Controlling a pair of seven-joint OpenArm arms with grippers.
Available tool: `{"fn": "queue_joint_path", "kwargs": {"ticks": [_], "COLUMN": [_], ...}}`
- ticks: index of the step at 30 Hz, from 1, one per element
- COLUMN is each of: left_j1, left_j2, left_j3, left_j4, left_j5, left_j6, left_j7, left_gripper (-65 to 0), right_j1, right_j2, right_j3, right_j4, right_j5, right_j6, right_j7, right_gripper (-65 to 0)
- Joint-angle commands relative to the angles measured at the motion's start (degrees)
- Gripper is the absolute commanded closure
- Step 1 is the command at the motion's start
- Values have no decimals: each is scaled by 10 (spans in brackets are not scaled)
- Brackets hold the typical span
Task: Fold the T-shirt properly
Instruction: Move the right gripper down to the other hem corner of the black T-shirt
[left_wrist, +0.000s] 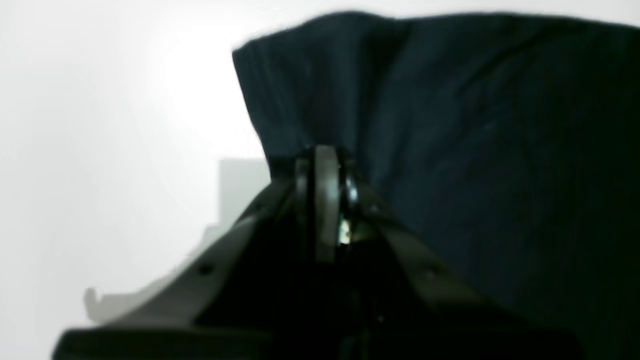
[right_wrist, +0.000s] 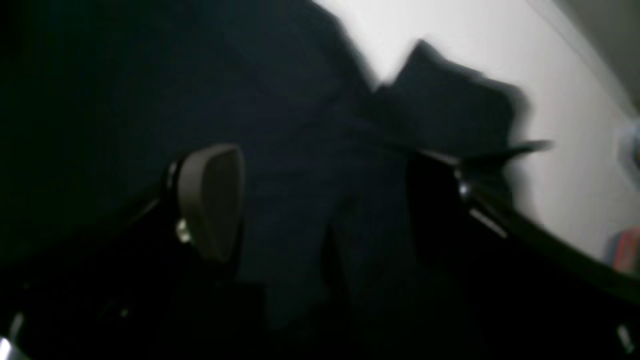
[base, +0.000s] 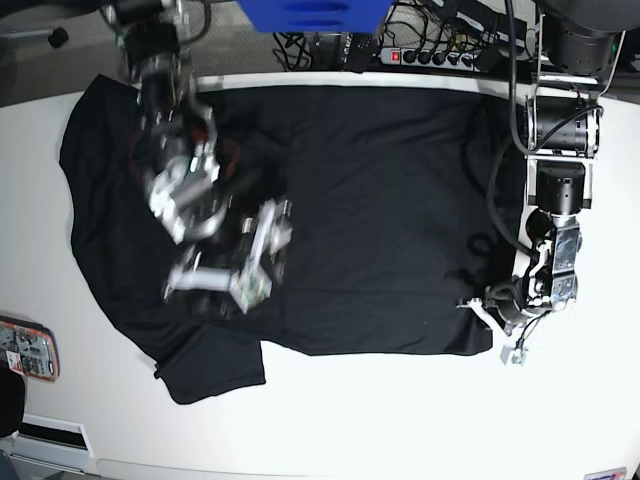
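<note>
Lying spread flat across the white table (base: 400, 410), the black T-shirt (base: 370, 200) has its hem corner pinched in the closed left end effector (left_wrist: 325, 160); the right end effector (right_wrist: 325, 190) hovers over it, jaws spread wide, empty.

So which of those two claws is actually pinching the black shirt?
The left gripper, at the T-shirt's hem corner: its jaws are shut on the fabric. The right gripper hangs wide open over the shirt.

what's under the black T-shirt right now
The T-shirt lies spread on a white table, which shows around its edges. Whatever else lies beneath the cloth is covered and cannot be seen.
</note>
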Motion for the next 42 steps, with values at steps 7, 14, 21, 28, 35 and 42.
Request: {"fn": "queue_joint_path", "kwargs": {"ticks": [7,14,21,28,35,42], "left_j1": [-11,-9,-9,-2,0,11], "left_j2": [-6,-6,-6,-6,-5,-5], "left_j3": [-3,-3,-3,-3,-3,-4], "left_j4": [10,11,11,11,20,22], "left_j5": [-7,-7,-7,-8,-8,-8], "left_j6": [-2,-2,-2,-2,-2,-2], "left_j7": [-11,-11,-11,-11,-11,-11], "left_gripper": [0,0,0,0,0,0], "right_j1": [229,252,340,362,418,491], "right_j2": [-1,2,0,3,4,15], "right_j3": [4,7,10,72,75,76], "right_j4": [-75,-317,-551,-616,-734,-850], "right_j5": [0,32,35,34,34,33], "right_j6": [-6,-6,-6,-6,-6,-6], "right_j7": [-24,37,136,168,220,281], "right_gripper": [-489,-489,-489,-489,-489,-489]}}
